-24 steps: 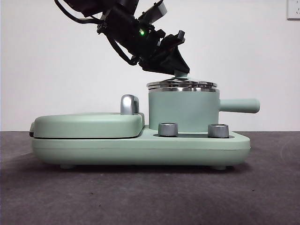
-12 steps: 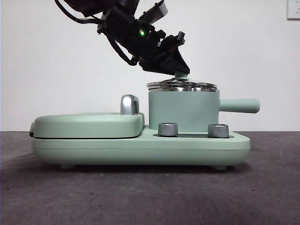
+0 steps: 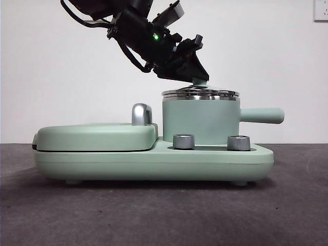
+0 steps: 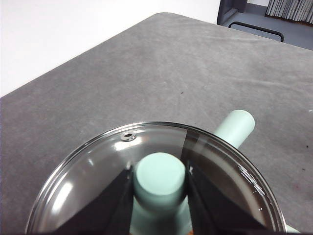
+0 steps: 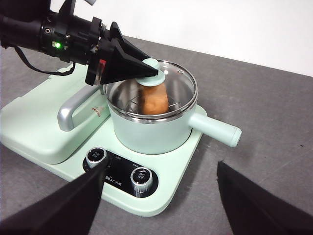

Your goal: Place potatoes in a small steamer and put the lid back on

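1. Mint-green small steamer (image 3: 200,122) stands on a matching cooker base (image 3: 154,161), straight side handle pointing away from the flat hinged griddle cover (image 3: 95,136); the potato (image 5: 153,99) sits inside the pot, seen through the glass.
2. Left tool (image 3: 197,77) pinches the lid's green knob (image 4: 160,175), one black jaw pressed on each side; the lid (image 5: 168,81) rests on or just above the steel rim, seemingly tilted.
3. Judged progress: potato loaded, lid nearly seated; only settling and release remain.
4. Right tool (image 5: 156,205) waits well apart, jaws spread.
5. Dark grey felt-like surface (image 3: 164,215); plain white wall (image 3: 266,51) behind.
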Motion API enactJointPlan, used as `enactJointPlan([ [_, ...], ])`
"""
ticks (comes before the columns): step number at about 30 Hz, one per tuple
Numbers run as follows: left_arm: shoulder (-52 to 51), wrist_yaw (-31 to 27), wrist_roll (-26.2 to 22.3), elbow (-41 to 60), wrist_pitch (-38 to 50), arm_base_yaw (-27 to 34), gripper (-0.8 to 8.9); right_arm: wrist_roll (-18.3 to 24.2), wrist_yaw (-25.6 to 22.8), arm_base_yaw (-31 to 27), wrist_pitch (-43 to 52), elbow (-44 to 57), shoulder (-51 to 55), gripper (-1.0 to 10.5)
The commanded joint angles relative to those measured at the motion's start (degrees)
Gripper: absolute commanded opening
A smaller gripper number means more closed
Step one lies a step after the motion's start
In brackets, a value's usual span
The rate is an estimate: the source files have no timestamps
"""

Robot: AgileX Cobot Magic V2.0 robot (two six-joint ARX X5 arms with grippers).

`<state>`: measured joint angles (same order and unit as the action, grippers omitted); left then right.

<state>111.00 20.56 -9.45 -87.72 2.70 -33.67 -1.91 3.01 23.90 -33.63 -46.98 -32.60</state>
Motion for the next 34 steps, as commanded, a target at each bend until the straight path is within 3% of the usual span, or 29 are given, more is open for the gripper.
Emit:
enactJointPlan([
  [1,1.05,0.57,-0.11,-1.68,1.40,-0.66,0.10,0.02,-0.11,0.22,0.37,-0.46,-0.22,3.6],
  [23,2.51,1.33,0.26,-1.68,-0.70,-0.83,0.18,0.02,-0.11,0.22,0.15,-0.46,-0.22,3.6],
  [31,2.29,1.40,2.19,-1.68,-1.14,-0.81,2.56,0.00,-0.09,0.22,0.11,-0.46,-0.22,3.6],
  [34,1.66,1.92,4.35,-1.68,-2.29,-0.81,2.87,0.00,-0.09,0.22,0.13,-0.46,-0.22,3.6],
])
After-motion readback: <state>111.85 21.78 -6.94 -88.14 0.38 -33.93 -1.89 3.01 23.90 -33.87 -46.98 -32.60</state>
